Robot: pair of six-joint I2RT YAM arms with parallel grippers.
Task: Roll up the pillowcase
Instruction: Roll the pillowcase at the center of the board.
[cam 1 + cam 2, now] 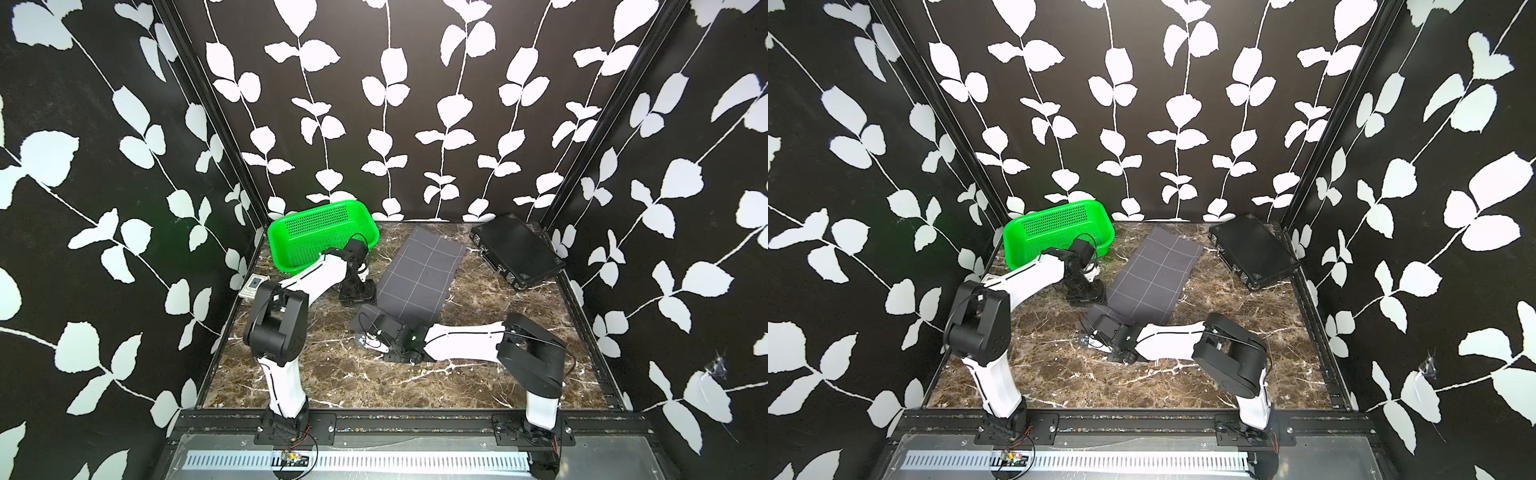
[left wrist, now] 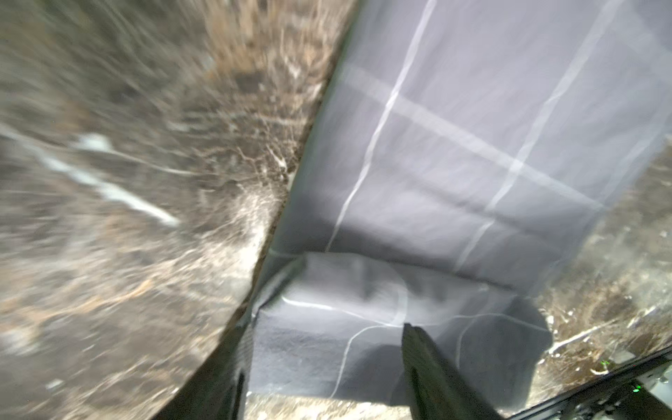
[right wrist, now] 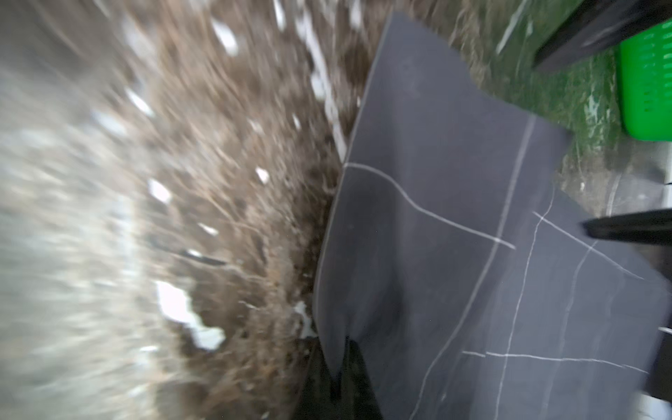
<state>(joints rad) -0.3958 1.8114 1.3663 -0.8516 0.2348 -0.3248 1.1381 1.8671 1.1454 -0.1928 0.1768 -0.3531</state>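
Observation:
The pillowcase [image 1: 419, 272] [image 1: 1152, 272], dark grey with thin white grid lines, lies as a long strip on the marble table in both top views. Its near end is turned over into a low fold [image 2: 363, 312]. My left gripper [image 1: 357, 296] [image 2: 323, 363] stands open at the strip's left side, its fingers apart on either side of the fold. My right gripper [image 1: 370, 322] [image 3: 342, 351] reaches in low from the right and is shut on the pillowcase's near edge [image 3: 436, 254], which rises slightly at the pinch. Both wrist views are blurred.
A green basket [image 1: 320, 232] [image 3: 647, 80] sits at the back left, just behind the left arm. A black rigid case [image 1: 515, 249] lies at the back right. A small card [image 1: 253, 284] rests by the left wall. Patterned walls close in three sides.

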